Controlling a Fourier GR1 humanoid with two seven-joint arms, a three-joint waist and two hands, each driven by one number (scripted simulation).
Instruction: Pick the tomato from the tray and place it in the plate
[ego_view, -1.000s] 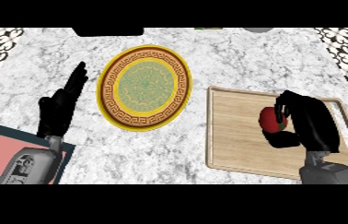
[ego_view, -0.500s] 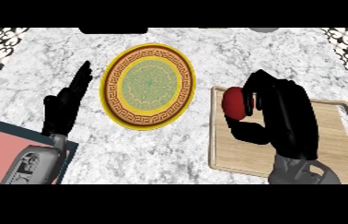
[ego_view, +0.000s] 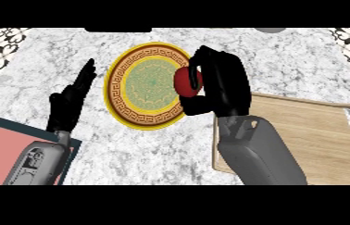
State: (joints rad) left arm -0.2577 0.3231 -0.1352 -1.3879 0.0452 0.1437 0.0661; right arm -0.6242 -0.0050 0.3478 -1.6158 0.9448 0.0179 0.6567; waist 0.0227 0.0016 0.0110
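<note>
The tomato (ego_view: 184, 80), round and red, sits in the curl of the right hand (ego_view: 220, 87), whose fingers and thumb wrap round it from the right side so that only its left half shows. It is held over the right-hand edge of the plate (ego_view: 147, 90); whether it touches the plate's surface cannot be told from this steep angle.

The plate is round, with a yellow rim, a brown band of key pattern inside that, and a pale green centre. The black hand and the tomato cover its right rim; the rest of it lies in plain sight on the marble counter (ego_view: 287, 62).

The grey right forearm (ego_view: 256, 154) runs down from the hand to the lower edge and crosses the left edge of the wooden tray (ego_view: 308, 136), which lies to the right of the plate, a narrow strip of marble showing between them. The arm leaves the tray's near left corner in sight.

The left hand (ego_view: 68, 103) shows to the left of the plate, apart from it, fingers straight and pointing up, resting with nothing in it. Below it, at the lower left corner, lies a pink mat with a dark border (ego_view: 17, 145); the left forearm overlaps its right edge.
</note>
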